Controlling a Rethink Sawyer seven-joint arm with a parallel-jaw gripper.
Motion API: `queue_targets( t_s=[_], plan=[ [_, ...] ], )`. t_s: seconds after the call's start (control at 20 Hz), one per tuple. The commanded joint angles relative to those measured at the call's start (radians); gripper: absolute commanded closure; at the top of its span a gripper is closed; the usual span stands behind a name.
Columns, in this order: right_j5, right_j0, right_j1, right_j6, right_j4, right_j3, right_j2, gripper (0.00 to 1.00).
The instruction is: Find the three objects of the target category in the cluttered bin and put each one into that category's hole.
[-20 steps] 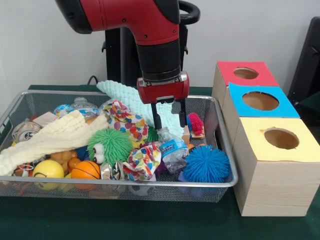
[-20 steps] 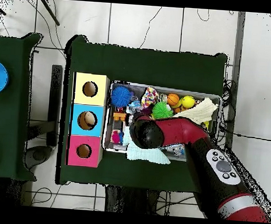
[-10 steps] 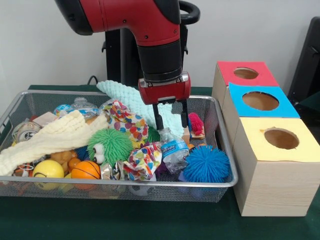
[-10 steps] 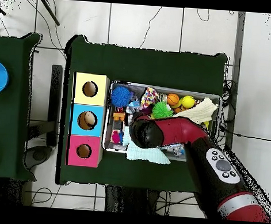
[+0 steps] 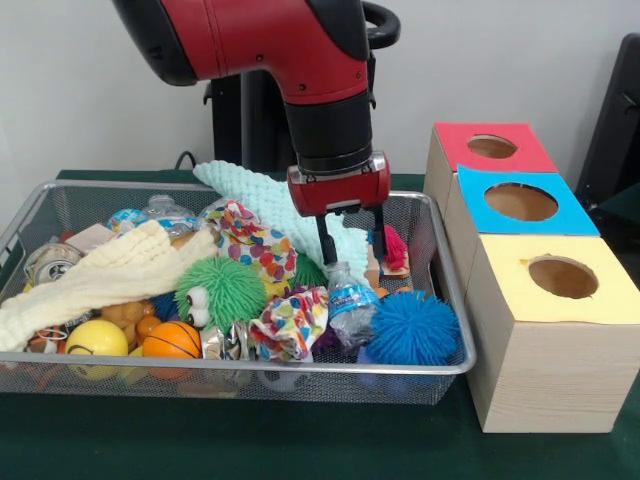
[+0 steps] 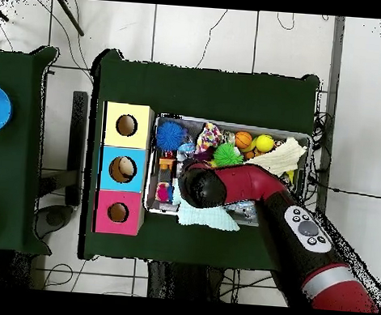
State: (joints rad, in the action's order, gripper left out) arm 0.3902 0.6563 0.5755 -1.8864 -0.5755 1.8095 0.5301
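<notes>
Below, items are running left to right across the front view, with clock directions taken from the bin's centre.

Bin (image 5: 440,368): wire mesh basket sitting on the green table (image 5: 300,450), filled with clutter.

Cream cloth (image 5: 100,275): lying across the pile toward 9 o'clock, draping over the toys.

Yellow ball (image 5: 95,340): sitting at about 8 o'clock against the front mesh, with the orange basketball (image 5: 170,342) just beside it.

Green fuzzy toy (image 5: 222,290): resting at 7 o'clock, its eyes facing the front wall.

Patterned cloth (image 5: 290,322): crumpling at 6 o'clock, between the green fuzzy toy and the water bottle.

Mint cloth (image 5: 262,205): rising toward 12 o'clock behind the gripper.

Gripper (image 5: 352,240): hanging from the red arm (image 5: 280,40) at about 2 o'clock, its two dark fingers (image 5: 326,240) standing apart, parted wide and holding nothing, tips hovering just above the bottle's cap.

Water bottle (image 5: 348,303): standing tilted at 4 o'clock, inside the bin, blue label showing; in the overhead view most of it is showing beside the arm.

Blue spiky ball (image 5: 412,328): sitting at 4 o'clock in the bin's corner, touching the bottle; also showing overhead (image 6: 170,133).

Pink fuzzy toy (image 5: 392,248): lying at 3 o'clock, just beside the right-hand finger.

Boxes: yellow-topped box (image 5: 560,290), blue-topped box (image 5: 520,205) and red-topped box (image 5: 490,148) standing in a row outside the bin at 3 o'clock, each with one round hole.
</notes>
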Motion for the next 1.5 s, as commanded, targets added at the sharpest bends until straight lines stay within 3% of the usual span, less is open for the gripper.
queue_targets(
  t_s=[0.05, 0.4, 0.9, 1.5],
  plan=[
    [0.062, -0.012, -0.056, 0.144, -0.077, -0.122, 0.033, 0.00],
    [0.098, -0.007, -0.030, 0.156, -0.057, -0.122, 0.041, 0.00],
    [0.096, -0.013, -0.094, 0.161, -0.066, -0.206, 0.036, 0.00],
    [0.057, -0.020, -0.081, 0.110, -0.074, -0.194, 0.021, 0.00]
  ],
)
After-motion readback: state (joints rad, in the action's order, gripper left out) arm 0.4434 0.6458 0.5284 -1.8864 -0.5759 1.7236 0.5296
